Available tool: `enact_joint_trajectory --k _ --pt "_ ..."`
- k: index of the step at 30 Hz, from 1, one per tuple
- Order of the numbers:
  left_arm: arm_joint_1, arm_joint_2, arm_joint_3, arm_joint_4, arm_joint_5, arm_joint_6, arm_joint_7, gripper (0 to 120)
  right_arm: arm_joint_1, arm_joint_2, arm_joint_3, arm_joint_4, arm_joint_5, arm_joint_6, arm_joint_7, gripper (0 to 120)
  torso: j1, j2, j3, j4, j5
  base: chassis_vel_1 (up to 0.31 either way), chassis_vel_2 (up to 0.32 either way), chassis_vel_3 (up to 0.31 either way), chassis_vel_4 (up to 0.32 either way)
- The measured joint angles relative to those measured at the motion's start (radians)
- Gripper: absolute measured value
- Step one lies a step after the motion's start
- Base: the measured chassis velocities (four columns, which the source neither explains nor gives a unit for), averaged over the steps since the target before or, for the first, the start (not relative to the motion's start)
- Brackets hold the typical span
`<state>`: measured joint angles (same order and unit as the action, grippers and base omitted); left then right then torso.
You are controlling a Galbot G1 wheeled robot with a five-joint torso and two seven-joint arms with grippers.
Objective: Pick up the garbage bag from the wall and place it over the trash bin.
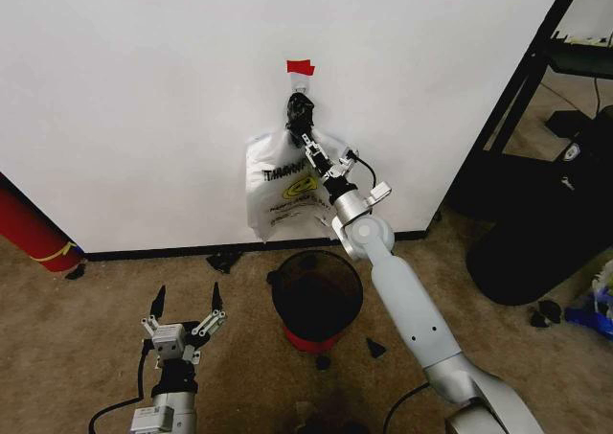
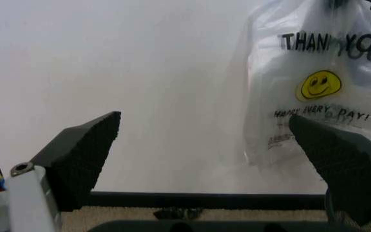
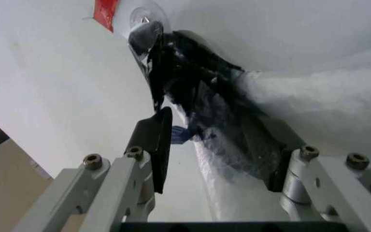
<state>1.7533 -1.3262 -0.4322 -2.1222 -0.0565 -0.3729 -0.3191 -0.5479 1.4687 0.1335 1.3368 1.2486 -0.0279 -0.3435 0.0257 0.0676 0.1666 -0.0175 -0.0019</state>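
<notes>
I see the garbage bag [image 1: 284, 187] hanging on the wall [image 1: 144, 89] by its black knot [image 1: 298, 111], just beyond the trash bin [image 1: 316, 295]. My right gripper [image 1: 305, 135] straddles the knot; grip unclear. My left gripper [image 1: 185, 303] hovers wide apart, near-left.

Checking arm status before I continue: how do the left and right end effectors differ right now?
The right end effector is raised to the wall, at the garbage bag's dark bunched top under the hook; the left end effector is held somewhat lower, away from the bag. The right one has its fingers on either side of the bunched plastic; the left one is spread wide around nothing. Both point toward the wall.
</notes>
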Motion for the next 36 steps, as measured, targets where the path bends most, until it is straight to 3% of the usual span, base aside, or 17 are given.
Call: enact_joint_trajectory --k 5,16,24,36 --pt "0.000 -0.001 0.000 -0.001 0.000 -0.002 0.000 100 0.004 -0.002 -0.001 -0.002 -0.001 0.000 0.000 39 0.000 0.000 0.000 0.0001 0.0000 0.000 0.000 0.000 0.000" --pt "0.006 -0.006 0.013 -0.007 -0.013 -0.001 0.000 100 0.006 -0.003 0.000 -0.004 -0.002 0.000 0.001 0 0.000 0.000 0.000 0.0000 0.0000 0.000 0.000 0.000 0.000" --pt "0.017 -0.012 0.015 -0.012 -0.006 -0.007 0.001 100 0.016 -0.003 0.010 -0.017 0.000 0.001 -0.002 0 0.000 0.000 0.000 0.0001 0.0000 0.000 0.000 0.000 0.000" --pt "0.000 -0.006 0.025 -0.001 -0.008 -0.008 0.001 100 -0.119 -0.053 0.000 0.128 -0.034 0.015 -0.016 0 0.000 0.000 0.000 -0.0002 -0.0001 0.000 0.000 0.000 0.000"
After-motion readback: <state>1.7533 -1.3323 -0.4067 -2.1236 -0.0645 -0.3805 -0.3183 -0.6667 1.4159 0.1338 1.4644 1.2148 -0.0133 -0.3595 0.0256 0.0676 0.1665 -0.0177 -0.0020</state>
